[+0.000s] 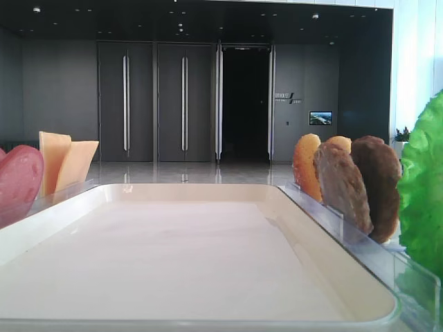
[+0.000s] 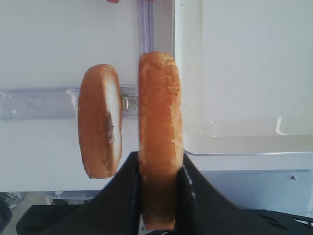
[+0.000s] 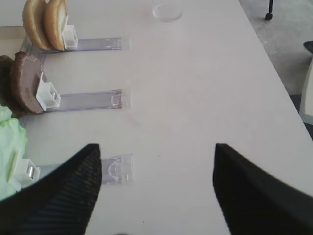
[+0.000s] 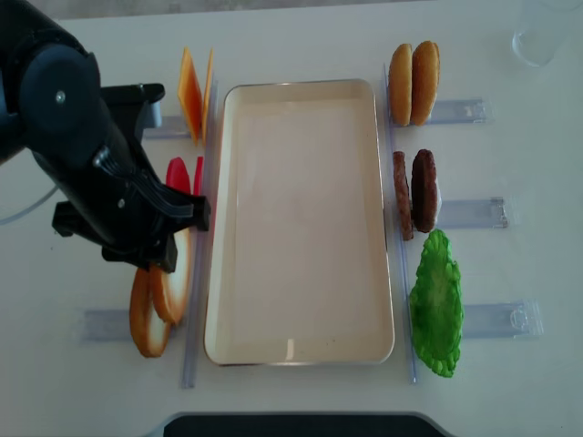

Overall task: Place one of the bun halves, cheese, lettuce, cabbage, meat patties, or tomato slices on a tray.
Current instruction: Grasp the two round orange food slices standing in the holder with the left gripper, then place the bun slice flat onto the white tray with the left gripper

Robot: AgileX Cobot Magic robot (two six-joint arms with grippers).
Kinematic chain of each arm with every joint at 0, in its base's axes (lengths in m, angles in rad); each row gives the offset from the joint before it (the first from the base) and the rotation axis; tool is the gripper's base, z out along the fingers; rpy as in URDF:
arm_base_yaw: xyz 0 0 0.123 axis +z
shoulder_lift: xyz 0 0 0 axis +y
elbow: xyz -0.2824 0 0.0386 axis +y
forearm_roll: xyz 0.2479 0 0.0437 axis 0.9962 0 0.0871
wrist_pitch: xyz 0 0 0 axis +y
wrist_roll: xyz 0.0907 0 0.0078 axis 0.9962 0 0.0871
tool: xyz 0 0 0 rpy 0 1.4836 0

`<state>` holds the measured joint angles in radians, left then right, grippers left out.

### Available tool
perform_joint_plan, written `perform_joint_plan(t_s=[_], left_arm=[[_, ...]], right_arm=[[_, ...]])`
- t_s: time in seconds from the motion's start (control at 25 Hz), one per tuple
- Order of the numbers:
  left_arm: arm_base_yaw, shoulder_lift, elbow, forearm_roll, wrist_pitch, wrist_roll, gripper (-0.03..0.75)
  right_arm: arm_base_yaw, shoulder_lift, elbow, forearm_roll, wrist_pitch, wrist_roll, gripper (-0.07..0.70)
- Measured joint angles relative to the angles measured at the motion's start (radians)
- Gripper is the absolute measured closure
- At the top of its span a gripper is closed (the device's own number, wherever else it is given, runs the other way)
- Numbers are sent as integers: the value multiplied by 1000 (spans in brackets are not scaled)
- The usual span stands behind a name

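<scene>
My left gripper (image 2: 159, 196) is shut on a golden bun half (image 2: 159, 132), held upright on edge just beside the left rim of the cream tray (image 2: 191, 142). A second bun half (image 2: 100, 122) stands in its clear rack to the left. From overhead, the held bun half (image 4: 179, 278) sits under the left arm, near the tray (image 4: 301, 346). My right gripper (image 3: 156, 188) hangs open over bare table, holding nothing. Cheese (image 4: 191, 91) and tomato slices (image 4: 178, 173) stand left of the tray. Two more buns (image 4: 414, 82), meat patties (image 4: 414, 191) and lettuce (image 4: 437, 300) stand right of it.
Clear plastic racks (image 4: 474, 214) run along both long sides of the tray. A clear glass (image 4: 547, 32) stands at the far right corner of the table. The table's right edge (image 3: 274, 63) lies past the right gripper.
</scene>
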<state>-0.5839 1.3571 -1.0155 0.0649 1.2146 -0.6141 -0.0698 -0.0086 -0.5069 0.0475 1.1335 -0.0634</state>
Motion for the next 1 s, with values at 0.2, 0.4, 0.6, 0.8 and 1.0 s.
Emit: perform_joint_plan(t_s=[0.2, 0.4, 0.6, 0.8, 1.0], left_arm=[[0, 0, -1, 15, 0, 1, 577], [0, 0, -1, 44, 0, 1, 577], [0, 0, -1, 49, -27, 1, 577], [48, 0, -1, 47, -43, 8, 577], [97, 0, -1, 30, -58, 46, 577]], right_arm=[[0, 0, 0, 0, 0, 0, 166], [0, 0, 0, 0, 0, 0, 166], [0, 0, 0, 0, 0, 0, 166], [0, 0, 0, 0, 0, 0, 166], [0, 0, 0, 0, 0, 0, 166]])
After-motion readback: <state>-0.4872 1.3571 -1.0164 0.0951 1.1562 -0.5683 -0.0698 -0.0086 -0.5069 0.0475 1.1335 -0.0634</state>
